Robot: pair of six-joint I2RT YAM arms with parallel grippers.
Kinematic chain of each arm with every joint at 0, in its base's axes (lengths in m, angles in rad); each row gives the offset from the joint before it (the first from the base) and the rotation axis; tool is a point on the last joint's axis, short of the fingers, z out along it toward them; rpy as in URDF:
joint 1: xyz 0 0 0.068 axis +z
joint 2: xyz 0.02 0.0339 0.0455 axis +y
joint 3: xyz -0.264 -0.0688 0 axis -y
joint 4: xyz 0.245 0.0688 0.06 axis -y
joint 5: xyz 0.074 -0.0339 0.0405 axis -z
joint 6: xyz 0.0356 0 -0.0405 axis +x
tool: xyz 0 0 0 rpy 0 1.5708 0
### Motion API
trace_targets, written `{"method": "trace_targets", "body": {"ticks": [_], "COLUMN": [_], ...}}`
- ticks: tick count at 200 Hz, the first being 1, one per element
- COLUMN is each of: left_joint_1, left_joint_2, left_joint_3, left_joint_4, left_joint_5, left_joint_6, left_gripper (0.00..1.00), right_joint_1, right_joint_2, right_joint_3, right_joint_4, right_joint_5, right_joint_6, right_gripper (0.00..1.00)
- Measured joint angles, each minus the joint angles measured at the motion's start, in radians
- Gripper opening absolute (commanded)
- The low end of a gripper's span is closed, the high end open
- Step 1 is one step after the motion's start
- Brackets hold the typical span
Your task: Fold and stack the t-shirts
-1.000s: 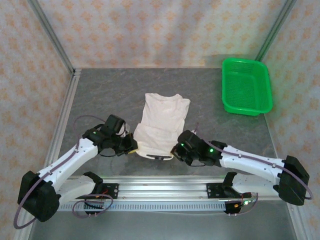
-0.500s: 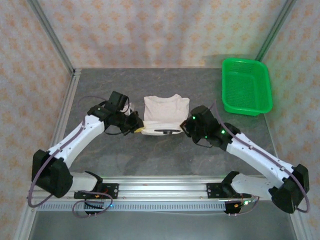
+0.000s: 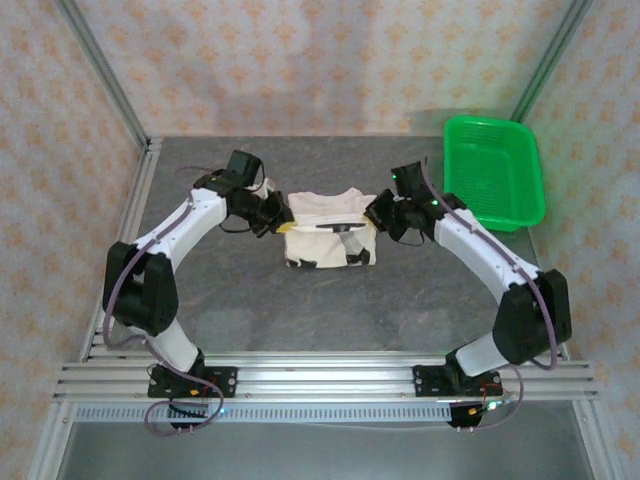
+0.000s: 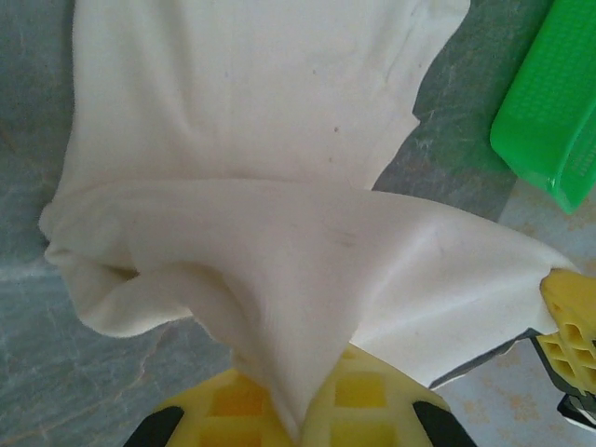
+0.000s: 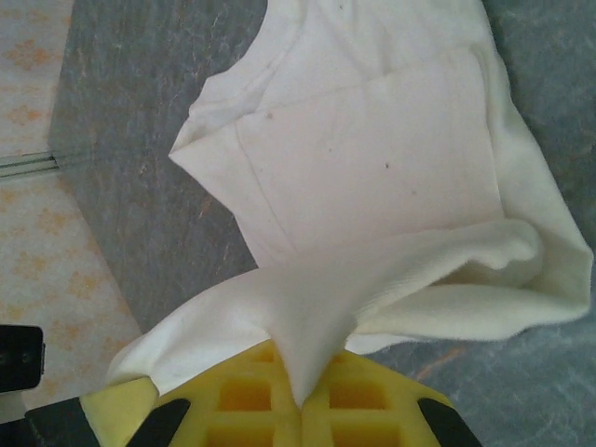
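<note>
The left hand [image 3: 274, 222] and right hand [image 3: 378, 214] are each clamped on an edge of the t-shirt [image 3: 330, 212], stretching it between them above the middle of the bench [image 3: 250, 300]. Black blotches show on its near flap. The green basket [image 3: 495, 170] sits at the far right, apart from it.

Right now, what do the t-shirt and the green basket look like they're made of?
The t-shirt looks like soft, matte off-white knit, likely cotton: it drapes and creases. The green basket is probably moulded plastic, slightly glossy, with finely perforated walls.
</note>
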Motion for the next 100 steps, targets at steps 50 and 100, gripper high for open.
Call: {"method": "trace_targets", "body": {"ticks": [50,100], "left_joint_1": [0.034,0.04], "left_joint_2": [0.134,0.274], "left_joint_3": [0.127,0.262], "left_joint_4": [-0.005,-0.027], "left_joint_5": [0.006,0.006], "left_joint_6": [0.032,0.065], "left_gripper": [0.0,0.0], "right_joint_1": [-0.061,-0.109], "right_joint_2": [0.146,0.261], "right_joint_3": [0.09,0.174], "right_joint_4": [0.0,0.0], "right_joint_5": [-0.072,-0.116], "right_joint_6": [-0.064,-0.105], "right_gripper": [0.0,0.0]}}
